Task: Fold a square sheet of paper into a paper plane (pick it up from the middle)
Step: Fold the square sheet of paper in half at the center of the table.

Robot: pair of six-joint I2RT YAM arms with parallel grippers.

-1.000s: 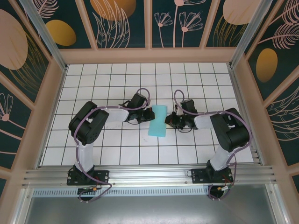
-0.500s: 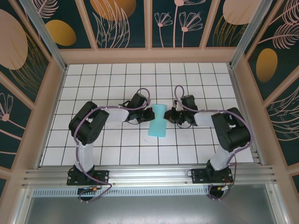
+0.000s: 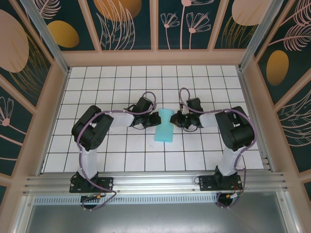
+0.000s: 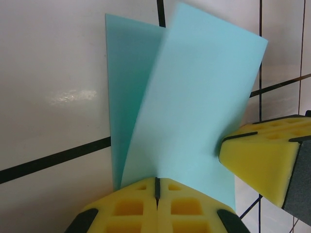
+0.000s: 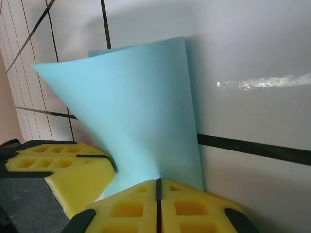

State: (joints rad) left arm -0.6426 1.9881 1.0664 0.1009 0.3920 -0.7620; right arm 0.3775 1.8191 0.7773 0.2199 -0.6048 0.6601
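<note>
The square sheet of paper [image 3: 164, 131], light turquoise, lies doubled over as a tall strip at the middle of the tiled table. Its two layers stand apart near the far end. My left gripper [image 3: 158, 118] is shut on the strip's left edge. In the left wrist view the paper [image 4: 194, 92] rises out of the closed yellow pads [image 4: 131, 206] of that gripper [image 4: 156, 180]. My right gripper [image 3: 176, 118] is shut on the opposite edge. In the right wrist view the sheet [image 5: 141, 111] curves up from its closed jaws [image 5: 158, 180].
The white table [image 3: 121, 155] has a black grid and pale wooden walls on three sides. A metal rail [image 3: 155, 182] runs along the near edge with both arm bases on it. Each wrist view shows the other gripper's yellow pad [image 4: 262, 155] [image 5: 63, 165] close by.
My right gripper has moved slightly away from me to the paper's right edge and now pinches it. The strip's far end has narrowed between the two grippers. The left arm has stayed put.
</note>
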